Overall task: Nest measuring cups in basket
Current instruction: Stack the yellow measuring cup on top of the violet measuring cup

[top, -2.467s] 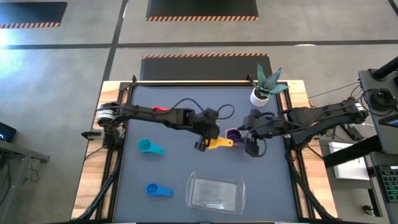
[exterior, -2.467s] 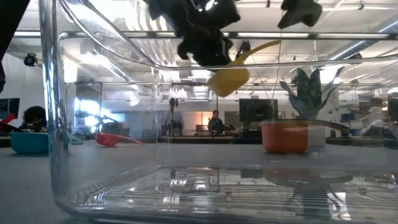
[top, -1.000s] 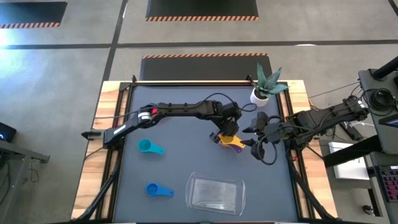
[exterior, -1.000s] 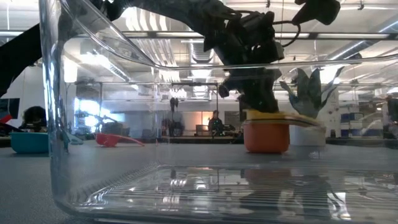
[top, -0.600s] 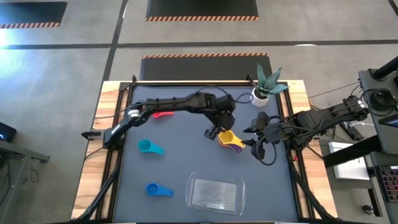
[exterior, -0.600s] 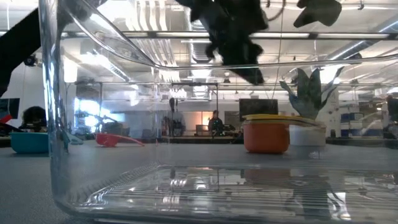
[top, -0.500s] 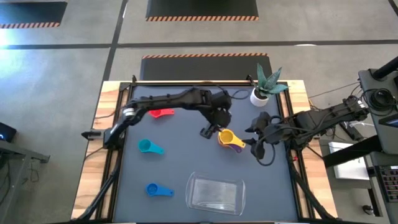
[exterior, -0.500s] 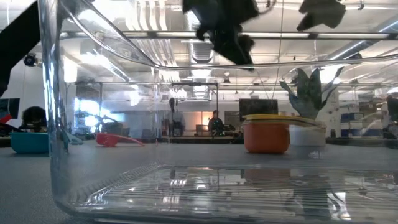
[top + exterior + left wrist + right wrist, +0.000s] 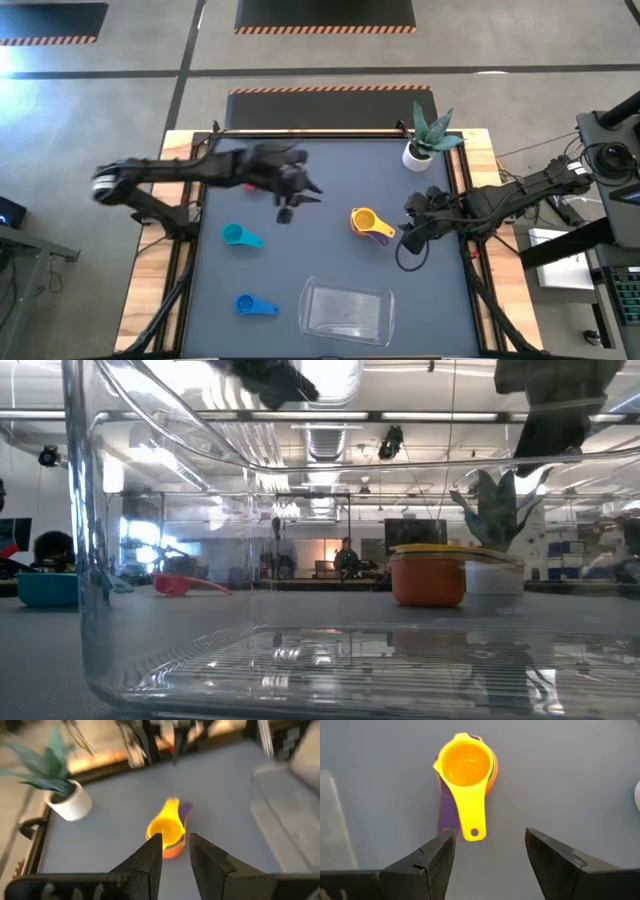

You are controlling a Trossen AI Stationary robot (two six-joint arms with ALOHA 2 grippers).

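A yellow cup [image 9: 465,767] sits nested in an orange cup [image 9: 428,582] over a purple one [image 9: 447,817], mid-table right [image 9: 368,222]. My right gripper [image 9: 490,852] hangs open above the stack's handle end [image 9: 410,238], touching nothing. My left gripper [image 9: 175,845] is high over the table's left-centre [image 9: 285,213], its fingers a narrow gap apart with nothing between them. A teal cup [image 9: 238,237] and a blue cup [image 9: 252,305] lie at the left. A red cup [image 9: 180,585] shows in the low view. The clear basket [image 9: 308,305] stands at the near edge.
A white pot with a spiky plant [image 9: 418,152] stands at the far right corner, behind the stack. The basket's near wall [image 9: 90,560] fills the low view. Open grey table lies between the stack and the basket.
My left gripper has let go of the yellow cup, leaving it nested in the orange one. It has then risen and swung back fast toward the table's left edge. My right gripper has sunk a little toward the stack and tipped further down. The stack has shifted a little to the left.
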